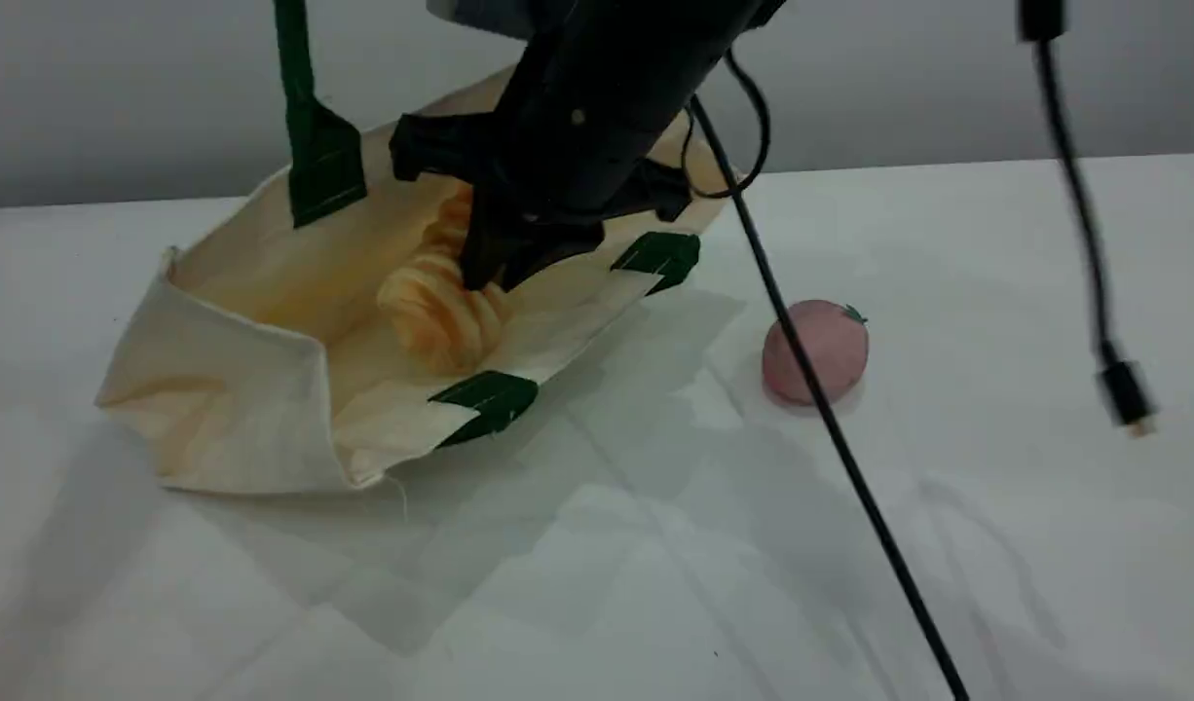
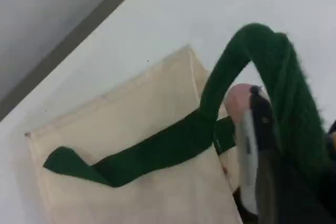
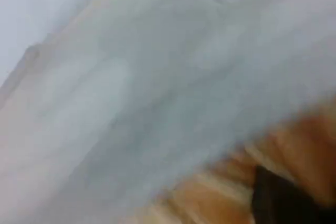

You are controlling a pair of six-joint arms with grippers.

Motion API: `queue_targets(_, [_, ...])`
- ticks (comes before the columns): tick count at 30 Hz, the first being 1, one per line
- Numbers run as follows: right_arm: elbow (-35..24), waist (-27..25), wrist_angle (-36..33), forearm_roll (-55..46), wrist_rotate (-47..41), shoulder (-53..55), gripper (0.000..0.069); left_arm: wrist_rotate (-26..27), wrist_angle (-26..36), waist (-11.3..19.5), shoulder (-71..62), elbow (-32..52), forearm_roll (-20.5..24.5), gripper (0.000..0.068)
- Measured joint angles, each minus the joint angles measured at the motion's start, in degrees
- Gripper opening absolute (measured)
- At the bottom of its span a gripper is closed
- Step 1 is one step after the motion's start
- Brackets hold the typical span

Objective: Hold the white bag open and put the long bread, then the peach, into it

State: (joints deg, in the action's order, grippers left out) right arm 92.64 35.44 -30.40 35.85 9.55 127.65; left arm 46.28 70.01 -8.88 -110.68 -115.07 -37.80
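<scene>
Your right gripper (image 1: 500,265) angled down inside white bag (image 1: 222,394), closed against long bread (image 1: 439,313); left gripper (image 2: 255,140) clamps raised handle (image 2: 226,77). Cable (image 1: 823,414) crosses peach (image 1: 831,349).

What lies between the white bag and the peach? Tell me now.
Only bare table separates the white bag and the peach, in the scene view; a black cable crosses in front.

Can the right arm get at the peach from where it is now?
Probably yes. The peach sits in the open on the table beside the bag. The right pincer is down in the bag at the bread, shut, so it must lift out first.
</scene>
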Motion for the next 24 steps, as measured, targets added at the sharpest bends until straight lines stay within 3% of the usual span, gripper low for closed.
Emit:
queue_targets(4, [1.51, 0.00, 0.52, 1.89, 0.95, 1.43, 0.0085, 0.83, -0.06, 0.00, 0.00, 0.00, 0.07, 0.0098])
queue_targets(7, [1.56, 0.00, 0.57, 2.74, 1.91, 1.43, 0.0155, 1.17, -0.06, 0.00, 0.00, 0.00, 0.07, 0.0098])
queue_targets(9, [1.56, 0.00, 0.57, 2.75, 2.15, 1.43, 0.0244, 1.22, -0.06, 0.00, 0.00, 0.00, 0.08, 0.0098])
queue_targets(15, [1.56, 0.00, -0.66, 4.46, 2.15, 1.43, 0.0601, 1.40, 0.01, 0.00, 0.00, 0.00, 0.34, 0.0098])
queue_targets(17, [1.56, 0.00, -1.73, 3.79, 2.23, 1.43, 0.0661, 1.44, 0.01, 0.00, 0.00, 0.00, 0.34, 0.0098])
queue_targets(20, [1.56, -0.09, -3.01, 2.82, 2.23, 1.43, 0.0687, 1.44, 0.01, 0.00, 0.00, 0.00, 0.34, 0.0098])
queue_targets(24, [3.24, -0.93, -6.78, 2.26, 2.71, 1.11, 0.0661, 1.44, 0.01, 0.00, 0.00, 0.00, 0.34, 0.0098])
